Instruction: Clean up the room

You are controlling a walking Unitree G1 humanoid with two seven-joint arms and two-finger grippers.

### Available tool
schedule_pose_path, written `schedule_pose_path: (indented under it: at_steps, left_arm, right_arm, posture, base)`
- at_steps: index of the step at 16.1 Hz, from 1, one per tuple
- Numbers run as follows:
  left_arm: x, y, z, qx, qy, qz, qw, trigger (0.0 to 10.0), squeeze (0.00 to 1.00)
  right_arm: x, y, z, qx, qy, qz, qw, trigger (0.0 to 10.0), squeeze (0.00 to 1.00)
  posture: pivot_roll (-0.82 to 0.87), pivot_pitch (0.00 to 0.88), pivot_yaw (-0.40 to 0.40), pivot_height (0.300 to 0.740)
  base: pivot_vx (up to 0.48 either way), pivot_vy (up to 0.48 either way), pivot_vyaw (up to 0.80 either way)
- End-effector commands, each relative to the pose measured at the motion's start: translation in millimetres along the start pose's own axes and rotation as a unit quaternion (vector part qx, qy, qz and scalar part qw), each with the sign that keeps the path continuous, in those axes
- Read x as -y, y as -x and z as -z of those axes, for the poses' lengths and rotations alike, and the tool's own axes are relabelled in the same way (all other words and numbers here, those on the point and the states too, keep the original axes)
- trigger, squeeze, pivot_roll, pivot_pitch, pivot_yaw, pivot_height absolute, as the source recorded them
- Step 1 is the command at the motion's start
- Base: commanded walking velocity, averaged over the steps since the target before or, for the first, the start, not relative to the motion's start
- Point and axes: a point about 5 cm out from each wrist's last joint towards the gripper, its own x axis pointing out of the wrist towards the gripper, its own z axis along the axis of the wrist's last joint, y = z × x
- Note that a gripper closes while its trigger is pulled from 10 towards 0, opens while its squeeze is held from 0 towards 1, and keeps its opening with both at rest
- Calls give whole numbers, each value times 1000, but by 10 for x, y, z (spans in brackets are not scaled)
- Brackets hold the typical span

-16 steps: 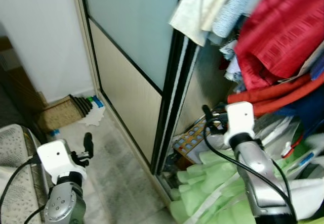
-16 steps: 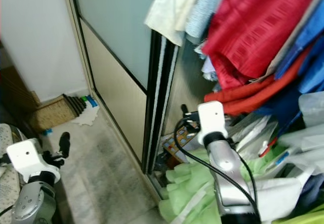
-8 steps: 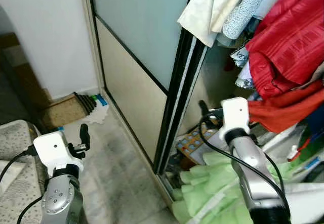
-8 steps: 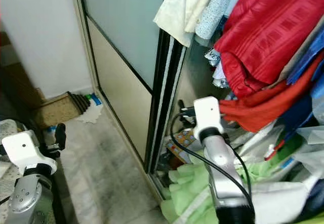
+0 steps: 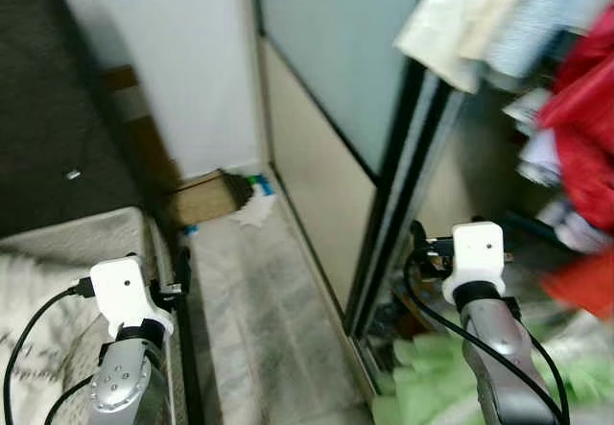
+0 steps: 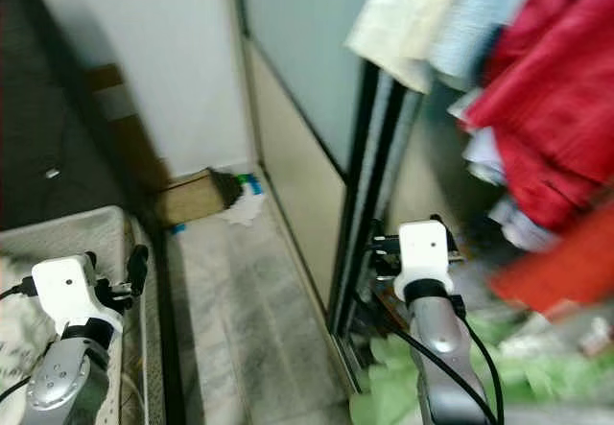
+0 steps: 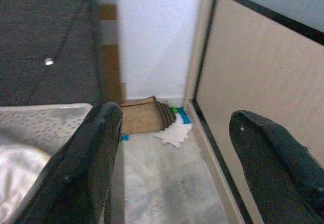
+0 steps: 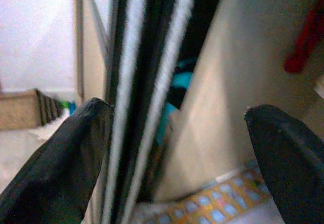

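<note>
A crumpled white paper (image 7: 174, 132) lies on the pale floor in the corner, beside small blue and green items (image 7: 181, 115) and a brown ribbed mat (image 7: 144, 117). A light green cloth pile (image 5: 422, 391) lies at the foot of the open wardrobe. Red clothes (image 6: 547, 128) and pale ones (image 5: 451, 32) hang above it, blurred. My left gripper (image 7: 175, 117) is open and empty, held low beside the bed and facing the corner. My right gripper (image 8: 177, 112) is open and empty, close to the black door frame (image 8: 147, 82).
The sliding wardrobe door (image 5: 326, 89) with a frosted upper panel runs along the right of a narrow floor strip (image 5: 259, 319). A bed with a dotted cover (image 5: 58, 252) stands at the left. A tile-patterned sheet (image 8: 212, 209) lies inside the wardrobe.
The whole picture has swung to the left, bringing in more of the bed and the dark wall and blurring the clothes. Both arms have shifted sideways and turned with open fingers.
</note>
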Motion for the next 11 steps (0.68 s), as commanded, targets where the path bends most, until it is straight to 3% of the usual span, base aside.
schedule_pose_path:
  at_steps: [1, 11]
  left_arm:
    - [-8, 5, 28, -10, 2, -2, 1000, 10000, 0]
    - [2, 28, 3, -13, 10, -6, 1000, 10000, 0]
  right_arm:
    - [26, -3, -71, 12, 6, -2, 1000, 10000, 0]
    - [73, -150, -187, 30, 17, -15, 999, 10000, 0]
  posture:
    - [-9, 27, -8, 740]
    - [6, 44, -28, 740]
  base:
    - [0, 0, 800]
    - [0, 0, 800]
